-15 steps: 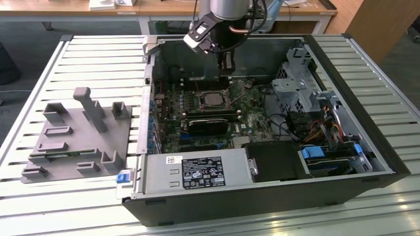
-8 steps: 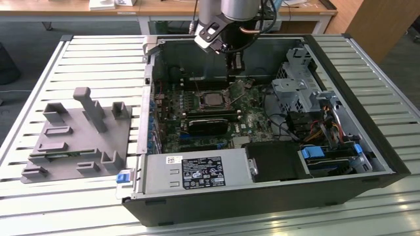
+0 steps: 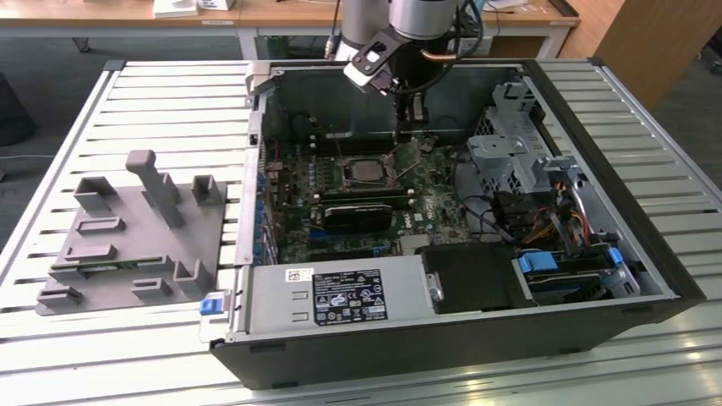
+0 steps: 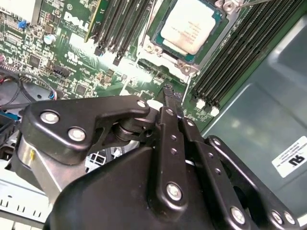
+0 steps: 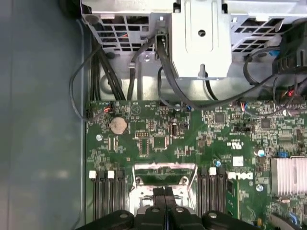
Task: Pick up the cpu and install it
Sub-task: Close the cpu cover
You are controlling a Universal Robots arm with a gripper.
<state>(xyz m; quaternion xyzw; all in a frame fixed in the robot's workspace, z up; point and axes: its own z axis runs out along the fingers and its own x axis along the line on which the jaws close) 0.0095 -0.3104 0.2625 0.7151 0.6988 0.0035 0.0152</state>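
Note:
The cpu (image 3: 363, 172) lies flat in the motherboard socket inside the open computer case (image 3: 631, 254), its silver-grey top facing up. In the second wrist view the cpu (image 4: 189, 31) sits inside the socket frame, just beyond my fingertips. My gripper (image 3: 414, 127) hangs over the board a little toward the exterior view's right of the socket, clear of the chip. Its black fingers (image 4: 165, 108) are pressed together with nothing between them. In the first wrist view the gripper (image 5: 165, 190) is over the metal socket frame (image 5: 139, 179).
A grey plastic fixture (image 3: 124, 245) stands on the slatted table at the exterior view's left. Inside the case are a dark block (image 3: 355, 216) below the socket, memory slots (image 4: 240, 52), a metal drive cage (image 3: 508, 152), cables (image 5: 110, 72) and the power supply (image 3: 338, 296).

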